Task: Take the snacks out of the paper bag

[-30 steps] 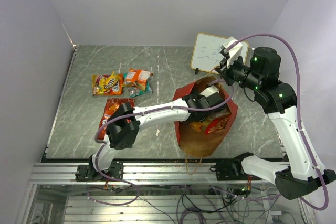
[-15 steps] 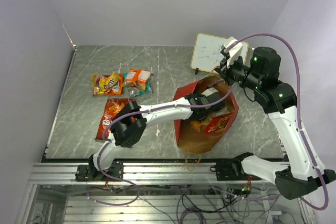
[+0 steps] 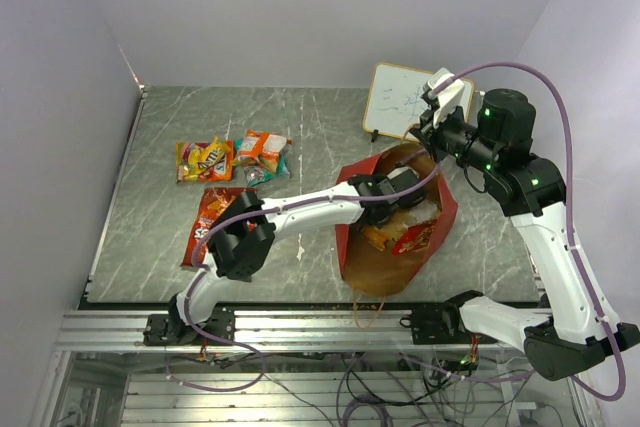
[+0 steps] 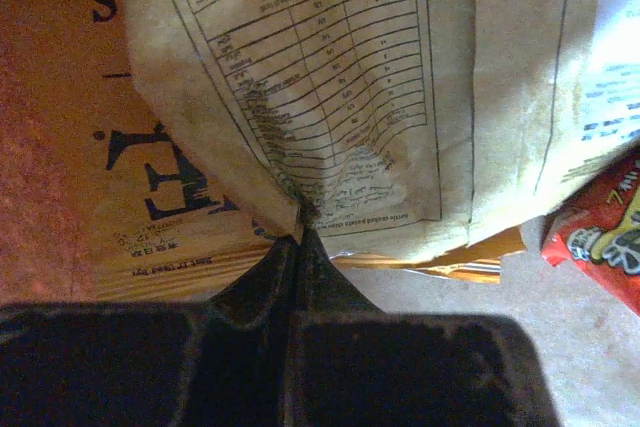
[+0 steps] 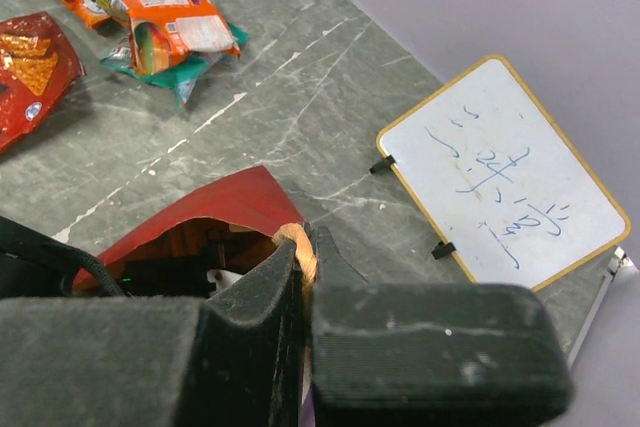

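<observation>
Left wrist view shows the left pincer (image 4: 300,232), open a moment ago, now pinching the tan chip bag (image 4: 330,77) (the right pincer (image 5: 305,247) grips the paper bag (image 3: 392,272) by its handle), so lifting out can begin.

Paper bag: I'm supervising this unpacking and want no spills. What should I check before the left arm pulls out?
1. Grip: left claw shut on the tan chip bag: ok, pinching its edge.
2. Hold: right claw shut on the handle of the paper bag: ok.
3. Bag mouth open enough: ok in the top view.
4. Is the red packet free of the chip bag: cannot tell; the chip bag overlaps it.
5. Bare table for set-down: ok, left of the bag.
</observation>
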### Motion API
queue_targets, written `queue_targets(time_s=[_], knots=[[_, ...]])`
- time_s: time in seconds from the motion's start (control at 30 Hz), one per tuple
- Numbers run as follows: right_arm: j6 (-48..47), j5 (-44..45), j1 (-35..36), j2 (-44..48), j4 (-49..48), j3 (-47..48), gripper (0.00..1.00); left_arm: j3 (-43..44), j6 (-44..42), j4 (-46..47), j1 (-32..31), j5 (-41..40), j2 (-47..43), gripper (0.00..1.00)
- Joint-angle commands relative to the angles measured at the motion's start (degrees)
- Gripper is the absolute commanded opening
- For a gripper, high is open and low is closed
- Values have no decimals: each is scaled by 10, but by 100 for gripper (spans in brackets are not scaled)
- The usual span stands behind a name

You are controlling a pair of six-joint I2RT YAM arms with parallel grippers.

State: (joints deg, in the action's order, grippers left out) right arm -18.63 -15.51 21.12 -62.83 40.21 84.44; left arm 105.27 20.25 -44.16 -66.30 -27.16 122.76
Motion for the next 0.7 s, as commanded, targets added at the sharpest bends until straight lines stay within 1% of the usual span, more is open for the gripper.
queue_targets(time_s=[0.0,0.17,0.33,0.53,0.67], knots=[[19,31,1,14,-51,5,0,21,-32,17,1,29,-55,7],[25,68,1,18,-77,-7,0,-14,-61,61,1,59,-120,7],[37,108,1,7,-87,-2,0,-41,-76,96,1,114,-177,7],[57,139,0,0,-107,-5,0,-25,-89,88,0,162,-209,7],[64,154,1,-5,-115,-7,0,-15,-94,90,0,179,-236,7]])
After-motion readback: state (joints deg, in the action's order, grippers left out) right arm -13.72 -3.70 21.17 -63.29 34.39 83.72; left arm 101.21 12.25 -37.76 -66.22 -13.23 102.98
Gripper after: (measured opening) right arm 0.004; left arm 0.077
